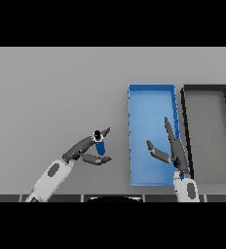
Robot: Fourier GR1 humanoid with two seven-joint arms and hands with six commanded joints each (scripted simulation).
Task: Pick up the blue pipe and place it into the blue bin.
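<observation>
The blue pipe (100, 146) is upright-looking between the fingers (81, 144) and thumb of the left hand (88, 150), which are still open and not yet closed around it, and only its blue middle and a dark end near the fingertips can be seen. It is located over the grey counter (51, 97), to the left of the blue bin (151, 88) and apart from its wall. Whether the pipe is touching the counter cannot be told. The right hand (172, 148) is seen over the right part of the blue bin, its fingers straight and spread from the thumb, nothing being held. A dark bin (205, 87) is set just beside the blue one, on its right.
</observation>
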